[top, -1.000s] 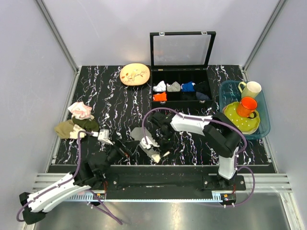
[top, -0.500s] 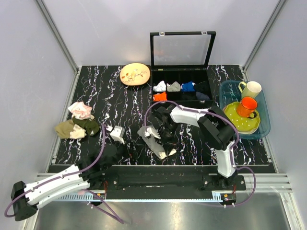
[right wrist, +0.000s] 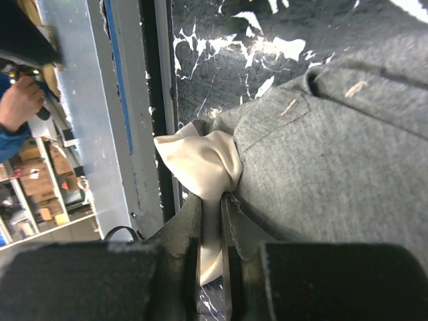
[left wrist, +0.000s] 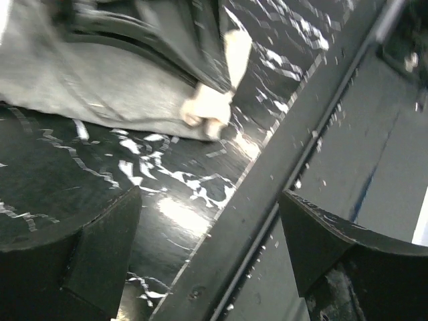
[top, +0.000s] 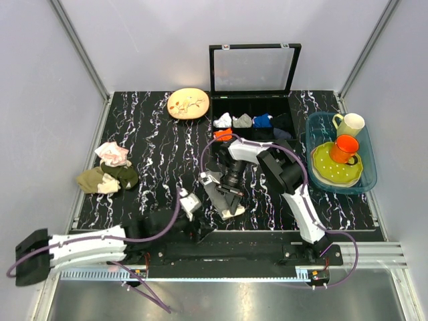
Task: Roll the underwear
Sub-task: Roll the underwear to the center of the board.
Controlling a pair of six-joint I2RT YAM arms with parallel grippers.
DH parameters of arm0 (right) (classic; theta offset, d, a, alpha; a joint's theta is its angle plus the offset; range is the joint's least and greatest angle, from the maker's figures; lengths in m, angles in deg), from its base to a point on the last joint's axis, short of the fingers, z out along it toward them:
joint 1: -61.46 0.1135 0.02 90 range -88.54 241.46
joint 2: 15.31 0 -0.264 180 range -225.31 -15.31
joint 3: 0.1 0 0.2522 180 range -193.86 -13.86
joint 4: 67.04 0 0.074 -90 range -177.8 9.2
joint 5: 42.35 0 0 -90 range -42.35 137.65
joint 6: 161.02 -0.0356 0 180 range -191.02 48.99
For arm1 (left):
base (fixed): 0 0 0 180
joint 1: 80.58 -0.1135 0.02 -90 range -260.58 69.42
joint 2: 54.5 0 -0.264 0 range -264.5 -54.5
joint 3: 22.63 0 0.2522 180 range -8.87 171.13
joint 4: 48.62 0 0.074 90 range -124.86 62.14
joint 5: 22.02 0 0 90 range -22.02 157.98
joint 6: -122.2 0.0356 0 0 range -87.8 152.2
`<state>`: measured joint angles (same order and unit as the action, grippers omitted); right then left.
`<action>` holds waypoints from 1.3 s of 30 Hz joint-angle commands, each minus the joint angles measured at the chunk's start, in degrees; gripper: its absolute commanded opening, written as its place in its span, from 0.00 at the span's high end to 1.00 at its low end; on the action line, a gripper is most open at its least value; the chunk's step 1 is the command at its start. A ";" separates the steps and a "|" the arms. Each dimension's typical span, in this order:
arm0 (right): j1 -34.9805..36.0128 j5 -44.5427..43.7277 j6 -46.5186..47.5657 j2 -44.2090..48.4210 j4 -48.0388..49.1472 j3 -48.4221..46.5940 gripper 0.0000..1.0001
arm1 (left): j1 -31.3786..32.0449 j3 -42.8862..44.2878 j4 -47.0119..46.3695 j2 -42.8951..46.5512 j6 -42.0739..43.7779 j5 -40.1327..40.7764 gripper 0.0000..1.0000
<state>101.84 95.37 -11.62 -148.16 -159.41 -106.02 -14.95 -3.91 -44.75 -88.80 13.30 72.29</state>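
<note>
Arms [top: 87, 244] white-shelled, black-jointed — purple cables [top: 155, 234]; left claw [left wrist: 210, 227] black.

The underwear [top: 217, 195] is a grey, crumpled strip stretched diagonally just below the frame's centre. Its bunched cream edge [top: 235, 212] forms the lower-right end.

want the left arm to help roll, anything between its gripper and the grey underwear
Nothing visible. Only bare black marbled tabletop separates the open left gripper from the small grey cloth underwear, whose cream edge the right gripper pinches.
</note>
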 commanded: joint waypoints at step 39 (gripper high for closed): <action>-0.91 2.20 -0.86 0.31 -3.04 -7.86 0.63 | 7.85 22.39 -1.27 -44.36 11.79 10.36 1.00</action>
<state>101.88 98.33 -13.26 -153.02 -164.39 -113.41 -6.67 18.95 -44.81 -134.38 30.07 83.05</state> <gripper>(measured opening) 0.357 0.013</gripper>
